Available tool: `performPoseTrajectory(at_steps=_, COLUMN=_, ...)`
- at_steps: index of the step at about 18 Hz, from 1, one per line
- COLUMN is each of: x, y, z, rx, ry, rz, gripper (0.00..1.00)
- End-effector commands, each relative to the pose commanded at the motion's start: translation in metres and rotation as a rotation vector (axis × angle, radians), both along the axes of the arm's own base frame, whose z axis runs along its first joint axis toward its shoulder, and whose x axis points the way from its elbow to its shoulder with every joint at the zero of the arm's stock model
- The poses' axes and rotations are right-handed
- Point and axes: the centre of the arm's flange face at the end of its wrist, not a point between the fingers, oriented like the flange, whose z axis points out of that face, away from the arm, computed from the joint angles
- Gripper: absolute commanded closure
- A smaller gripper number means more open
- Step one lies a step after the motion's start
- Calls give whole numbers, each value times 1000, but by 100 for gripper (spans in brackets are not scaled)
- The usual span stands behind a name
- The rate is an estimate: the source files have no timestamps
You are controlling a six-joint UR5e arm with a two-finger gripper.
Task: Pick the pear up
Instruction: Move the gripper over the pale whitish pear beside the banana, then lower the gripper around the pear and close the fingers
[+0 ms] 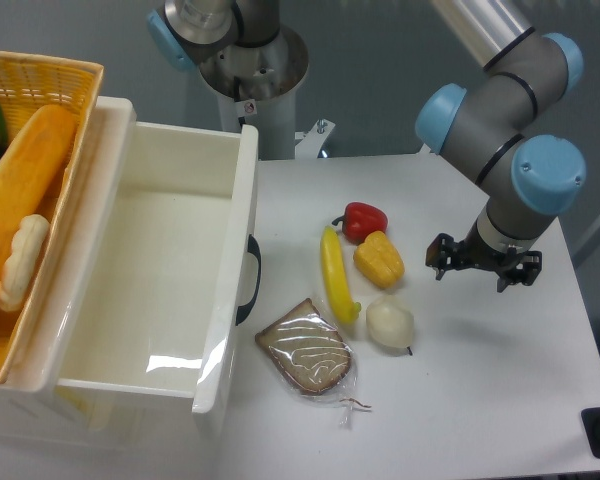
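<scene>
Pear (pixel 390 325) lay on the white table (pixel 500 400), just below the yellow pepper (pixel 379 259) and beside the banana (pixel 335 275), likely light, smooth and slippery, best gripped across its widest belly, while the gripper (pixel 483 262) hovered apart, fingers seemingly spread and empty.

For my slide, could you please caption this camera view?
UR5e gripper hovers right of the pear, which lies beside a banana and yellow pepper.

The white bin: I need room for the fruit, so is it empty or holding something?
Empty: the white bin shows only its bare glossy floor, with nothing lying inside it.
</scene>
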Motion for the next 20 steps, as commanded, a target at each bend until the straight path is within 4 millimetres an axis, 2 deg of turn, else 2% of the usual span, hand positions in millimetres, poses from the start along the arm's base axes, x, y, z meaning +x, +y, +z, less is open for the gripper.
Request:
performPoseTrajectory(at_steps=5, x=5, y=0, z=-2, rx=-38, ry=10, rz=120, gripper=0)
performPoseTrajectory(at_steps=7, x=12, y=-1, z=-13, rx=-56, ry=3, rz=350, gripper=0)
performPoseTrajectory(at_steps=9, x=21, y=11, z=-19, rx=-52, ry=21, rz=533, gripper=0)
performPoseTrajectory(at_steps=12, x=23, y=20, z=-34, rx=-64, ry=26, rz=553, gripper=0)
performPoseTrajectory(at_steps=17, x=26, y=35, z=-25, rx=-26, ry=24, rz=648, gripper=0)
performPoseTrajectory(at_steps=20, x=33, y=49, z=-26, rx=-24, ry=25, rz=673, gripper=0)
